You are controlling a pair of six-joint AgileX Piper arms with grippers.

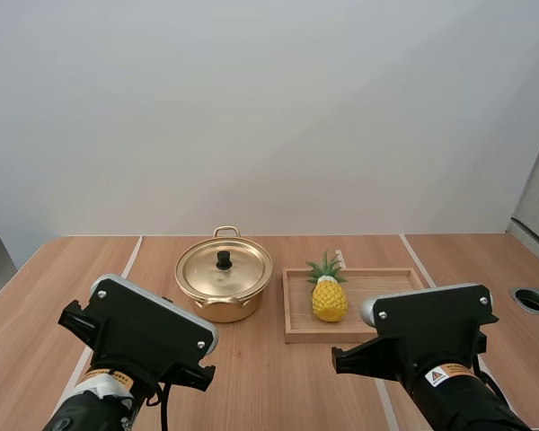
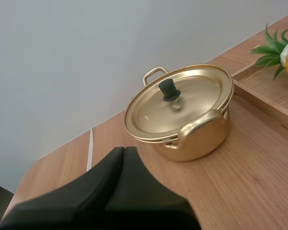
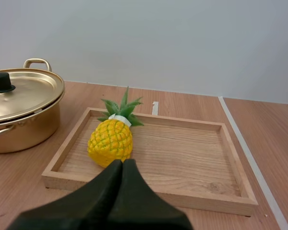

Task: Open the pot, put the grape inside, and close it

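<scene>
Pot (image 1: 225,310) lidded, on worktop (image 1: 278,386)

Pineapple (image 1: 329,298), not grape, lies in tray (image 1: 341,336) beside pot. Both pairs of jaws closed, empty. We should leave lid on, draw left arm back to rest, jaws shut.

Pot (image 1: 223,285) and tray (image 1: 377,292) on table (image 1: 278,386)

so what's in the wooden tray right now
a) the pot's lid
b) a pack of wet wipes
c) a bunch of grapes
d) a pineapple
d: a yellow pineapple with green leaves lies in the wooden tray, near its end closest to the pot; the lid sits on the pot, outside the tray.
</scene>
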